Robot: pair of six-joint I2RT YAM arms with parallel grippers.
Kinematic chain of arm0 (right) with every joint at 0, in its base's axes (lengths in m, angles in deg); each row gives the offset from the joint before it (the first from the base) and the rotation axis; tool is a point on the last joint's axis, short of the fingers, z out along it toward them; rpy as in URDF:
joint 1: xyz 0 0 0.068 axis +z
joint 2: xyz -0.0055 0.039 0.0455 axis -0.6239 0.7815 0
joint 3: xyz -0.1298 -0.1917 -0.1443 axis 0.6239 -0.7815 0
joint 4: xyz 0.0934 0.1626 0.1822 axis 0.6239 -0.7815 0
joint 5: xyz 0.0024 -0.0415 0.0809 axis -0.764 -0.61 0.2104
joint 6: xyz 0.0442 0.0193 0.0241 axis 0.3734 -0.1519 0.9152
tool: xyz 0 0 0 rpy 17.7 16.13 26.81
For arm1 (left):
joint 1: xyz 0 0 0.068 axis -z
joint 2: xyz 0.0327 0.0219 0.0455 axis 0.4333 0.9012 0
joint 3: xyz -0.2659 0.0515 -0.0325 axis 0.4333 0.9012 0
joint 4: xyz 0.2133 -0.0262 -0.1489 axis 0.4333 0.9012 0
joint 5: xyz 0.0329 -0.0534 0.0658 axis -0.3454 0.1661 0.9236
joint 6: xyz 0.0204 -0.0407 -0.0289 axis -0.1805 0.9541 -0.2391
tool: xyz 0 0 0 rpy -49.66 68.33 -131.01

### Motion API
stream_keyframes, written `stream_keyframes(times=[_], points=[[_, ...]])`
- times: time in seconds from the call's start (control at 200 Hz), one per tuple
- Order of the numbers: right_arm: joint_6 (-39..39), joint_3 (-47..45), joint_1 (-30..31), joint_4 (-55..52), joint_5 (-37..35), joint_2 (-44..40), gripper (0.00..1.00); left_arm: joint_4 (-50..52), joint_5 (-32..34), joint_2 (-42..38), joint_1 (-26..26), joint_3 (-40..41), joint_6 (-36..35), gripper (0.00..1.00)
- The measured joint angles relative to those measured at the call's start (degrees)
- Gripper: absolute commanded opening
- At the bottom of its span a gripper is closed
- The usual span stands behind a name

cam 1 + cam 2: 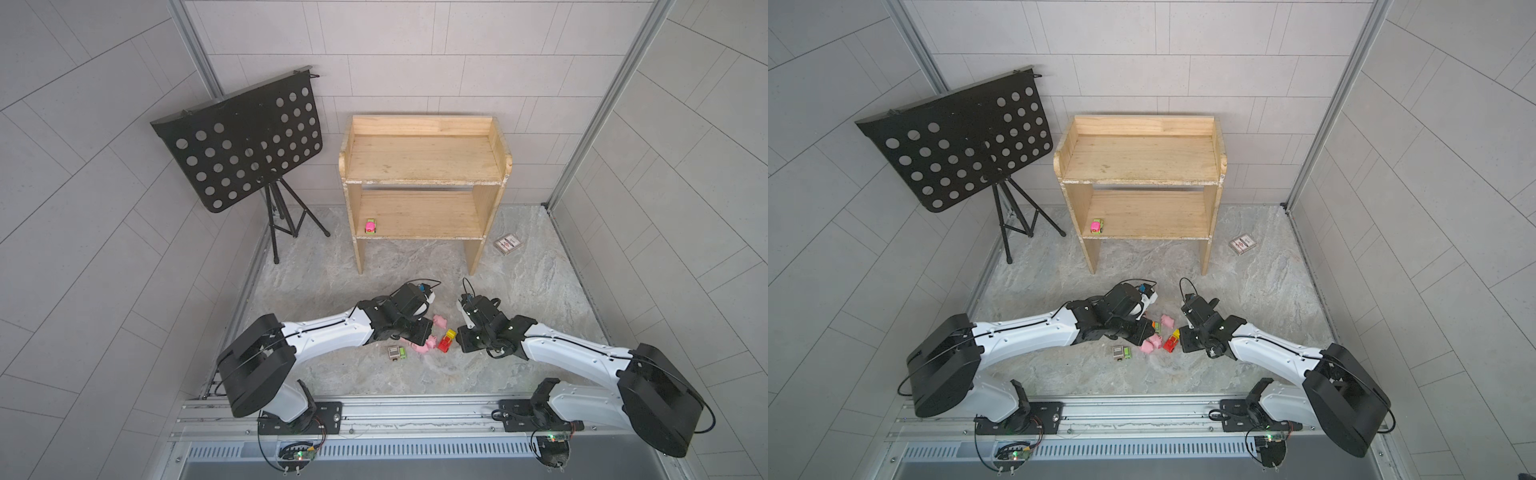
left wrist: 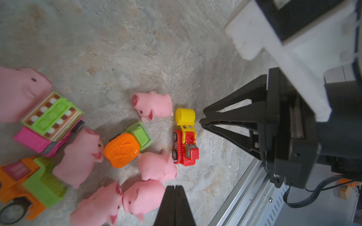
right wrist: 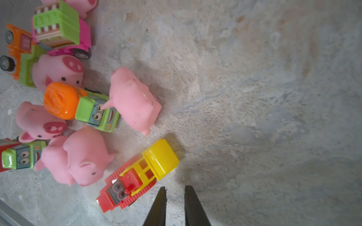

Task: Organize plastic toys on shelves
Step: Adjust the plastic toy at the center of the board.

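Your left jaws are clenched together on nothing, their tips hard by a pink pig [image 2: 143,197]; you cannot tell whether they touch it. Your right jaws stand a little parted, only bare surface [image 3: 254,97] between them, just beside the red-yellow vehicle [image 3: 135,176]. Around these huddle the other pigs and small vehicles, among them an orange-drummed green truck [image 2: 127,144]. Farther back stand the shelves [image 1: 419,162], with one pink vehicle [image 1: 370,226] at the left end of the lower board. A card packet [image 1: 508,244] lies on the surface right of the shelves.
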Motion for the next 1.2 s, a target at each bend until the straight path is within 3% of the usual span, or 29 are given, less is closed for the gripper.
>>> stream_keyframes(times=[0.465, 0.936, 1.201], points=[[2.0, -0.2, 0.5, 3.2, -0.9, 1.8, 0.19, -1.4, 2.2, 9.4, 2.6, -4.7, 1.0, 0.04], [2.5, -0.2, 0.5, 6.1, -1.1, 3.4, 0.19, -1.5, 2.3, 13.3, 4.1, -5.8, 2.2, 0.04], [2.3, 0.0, 0.5, 4.5, -3.1, 2.7, 0.29, -2.3, 1.9, 13.3, 4.1, -5.9, 2.6, 0.05]])
